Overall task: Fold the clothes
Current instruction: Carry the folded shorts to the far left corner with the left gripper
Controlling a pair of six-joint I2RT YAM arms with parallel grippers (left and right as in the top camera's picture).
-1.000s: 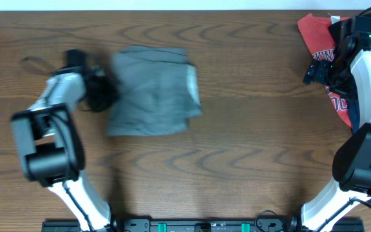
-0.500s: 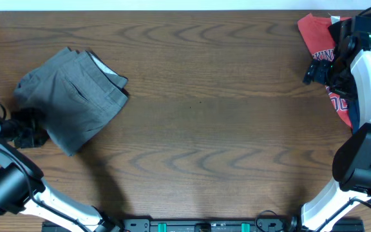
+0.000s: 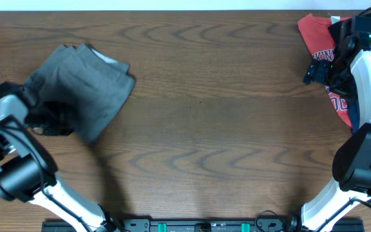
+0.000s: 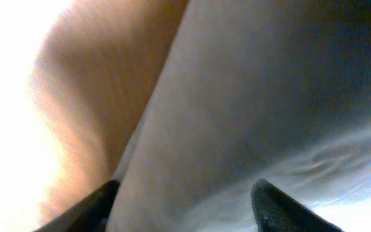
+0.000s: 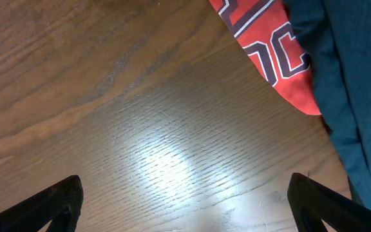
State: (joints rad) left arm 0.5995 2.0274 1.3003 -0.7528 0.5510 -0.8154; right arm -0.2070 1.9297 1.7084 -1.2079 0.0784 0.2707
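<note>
Right gripper (image 5: 184,193) agape near red T-shirt (image 5: 263,45), "OC"

Overhead straight down; wrists close, right sharing red T-shirt (image 3: 312,33)

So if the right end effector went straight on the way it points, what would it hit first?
Probably bare table: the right end effector looks onto plain wood, jaws wide open, red T-shirt off to the side. Depth is hard to judge.
</note>
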